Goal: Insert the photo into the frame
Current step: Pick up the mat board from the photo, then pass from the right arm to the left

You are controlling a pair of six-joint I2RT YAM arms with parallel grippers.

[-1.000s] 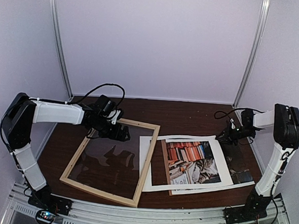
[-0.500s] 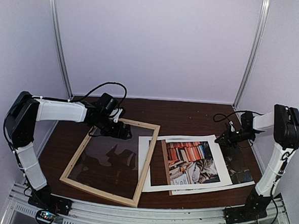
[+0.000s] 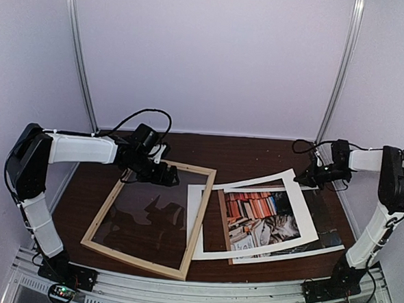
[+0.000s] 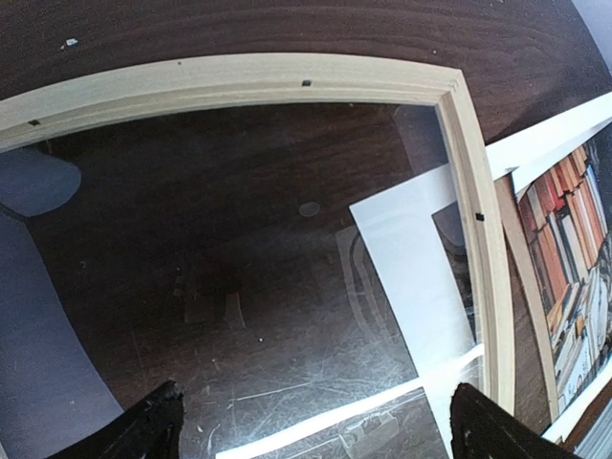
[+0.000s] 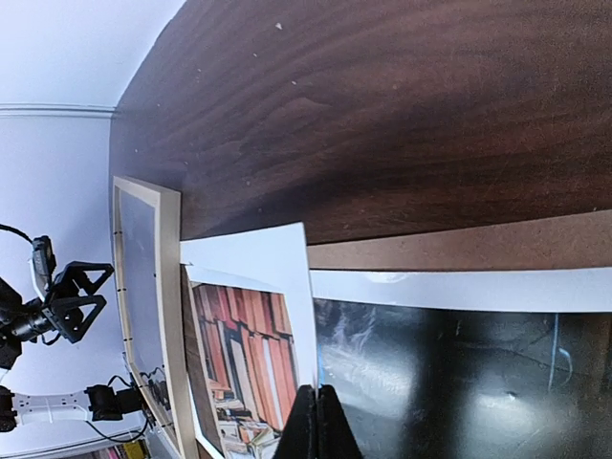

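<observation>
The photo (image 3: 260, 213), a cat among red-orange books under a separate white mat with a window, lies right of centre. The mat's far right corner is raised off the table. My right gripper (image 3: 303, 179) is shut on that corner; in the right wrist view the closed fingers (image 5: 317, 421) pinch the white mat. The pale wood frame (image 3: 134, 256) lies flat at the left, glass reflecting inside it. My left gripper (image 3: 167, 179) hovers open over the frame's far edge; in its wrist view the frame (image 4: 287, 76) fills the picture and the gripper (image 4: 320, 430) holds nothing.
A brown backing board (image 5: 478, 244) lies under the photo, whose glossy dark right part with a white edge (image 5: 459, 363) shows outside the mat. The white mat's left side (image 4: 411, 258) shows through the frame's glass. Walls and metal posts enclose the table closely.
My right gripper has shut on the white mat's far right corner and lifted it, so that edge now curls up. The left arm has barely shifted.
</observation>
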